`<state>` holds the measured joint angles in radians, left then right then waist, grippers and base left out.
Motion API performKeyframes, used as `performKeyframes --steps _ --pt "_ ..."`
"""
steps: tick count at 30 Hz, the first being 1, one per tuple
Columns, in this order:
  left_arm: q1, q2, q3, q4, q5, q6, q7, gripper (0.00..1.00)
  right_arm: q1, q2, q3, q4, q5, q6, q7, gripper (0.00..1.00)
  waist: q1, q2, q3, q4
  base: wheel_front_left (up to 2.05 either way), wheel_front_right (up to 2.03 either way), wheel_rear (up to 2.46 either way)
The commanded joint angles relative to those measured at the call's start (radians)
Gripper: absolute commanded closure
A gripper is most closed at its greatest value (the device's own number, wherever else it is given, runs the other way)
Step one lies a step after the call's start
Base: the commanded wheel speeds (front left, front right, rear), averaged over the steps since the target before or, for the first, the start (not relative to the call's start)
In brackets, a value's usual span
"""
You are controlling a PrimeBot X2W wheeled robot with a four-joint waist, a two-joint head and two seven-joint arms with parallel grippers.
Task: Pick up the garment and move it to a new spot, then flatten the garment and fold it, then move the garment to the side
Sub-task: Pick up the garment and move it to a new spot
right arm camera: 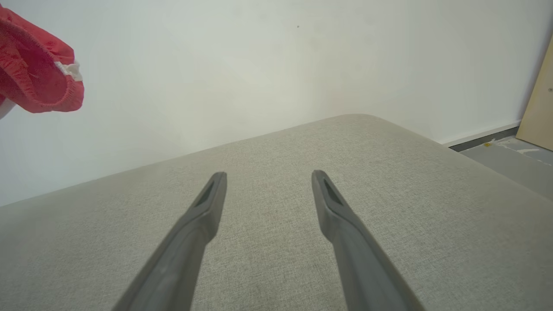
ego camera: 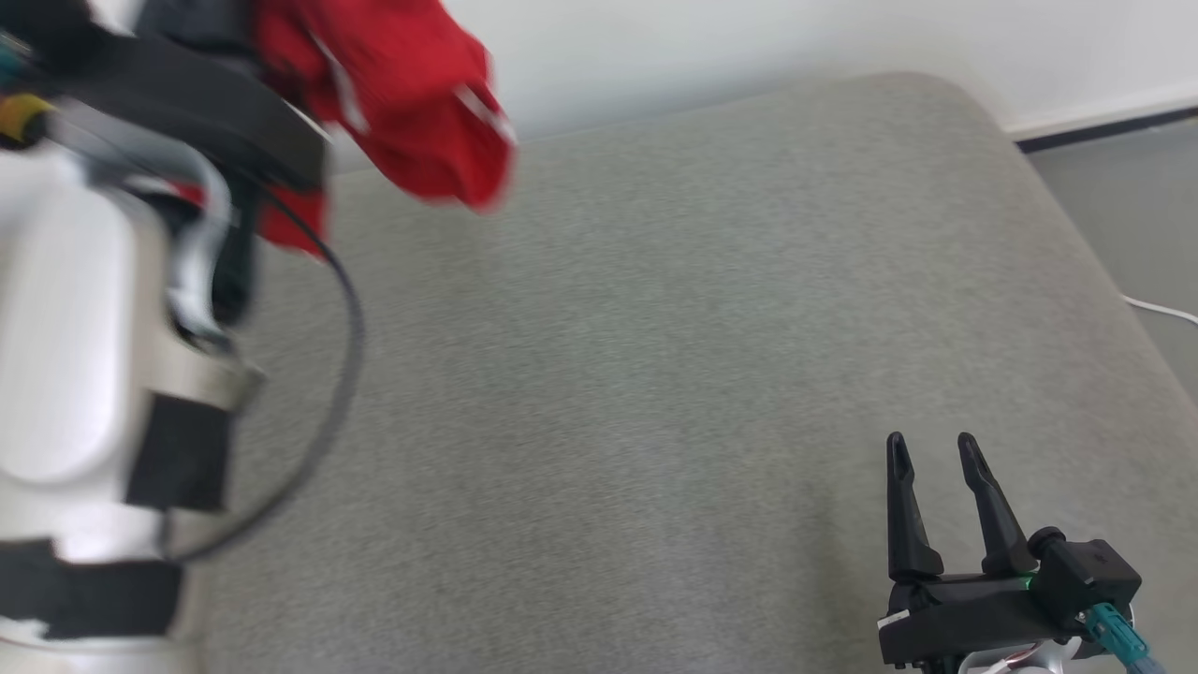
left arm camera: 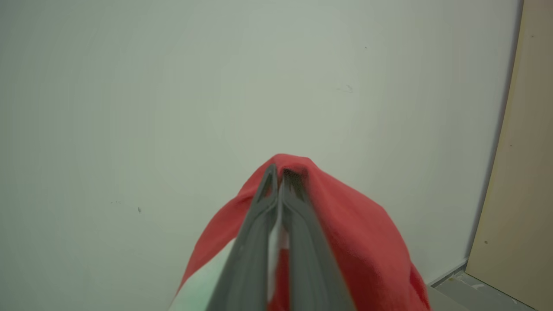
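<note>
- Head view: high above grey cushion (ego camera: 655,374), facing forward and down; white wall (ego camera: 749,47) behind cushion's far edge.
- Right wrist view: low, close over cushion, facing along it toward the wall.
- Left wrist view: raised over cushion's far left side, facing wall close up.
- Shared, head and right wrist: cushion's far edge, red garment (ego camera: 402,103).
- Shared, both wrists: beige board (left arm camera: 518,172) beyond cushion's right end.

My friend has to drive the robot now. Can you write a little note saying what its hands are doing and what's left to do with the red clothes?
Left gripper: shut on the red garment, holding it up off the grey cushion.
Right gripper: open and empty, low over the cushion.
Done: garment picked up.
Left: set it down in a new spot, flatten it, fold it, move it aside.
</note>
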<state>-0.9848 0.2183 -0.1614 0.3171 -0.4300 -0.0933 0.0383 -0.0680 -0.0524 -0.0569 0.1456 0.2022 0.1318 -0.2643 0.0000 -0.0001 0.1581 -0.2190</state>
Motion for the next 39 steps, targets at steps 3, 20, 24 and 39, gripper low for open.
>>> performKeyframes --steps 3,20,24,39 --pt "0.068 -0.041 -0.025 -0.014 -0.011 0.012 -0.007 1.0 0.001 0.004 0.001 0.005 0.012 -0.002 0.0 0.0 0.0 0.0001 -0.001 -0.056 0.0 0.0 0.0" --pt "0.471 -0.152 -0.125 0.228 -0.085 0.016 -0.138 1.0 -0.024 0.003 0.027 0.035 0.002 -0.002 0.0 0.0 0.0 0.0001 0.016 -0.037 0.0 0.0 0.0" --pt "0.496 -0.163 -0.195 0.28 -0.094 0.002 -0.157 1.0 -0.016 0.004 0.028 0.039 -0.004 -0.002 0.0 0.0 0.0 0.0001 -0.005 -0.017 0.0 0.0 0.0" --pt "0.502 -0.136 -0.274 0.184 -0.072 0.032 -0.263 0.0 0.05 0.003 0.003 0.04 -0.021 -0.002 0.0 0.0 0.0 0.0001 -0.114 0.098 0.0 0.0 0.0"
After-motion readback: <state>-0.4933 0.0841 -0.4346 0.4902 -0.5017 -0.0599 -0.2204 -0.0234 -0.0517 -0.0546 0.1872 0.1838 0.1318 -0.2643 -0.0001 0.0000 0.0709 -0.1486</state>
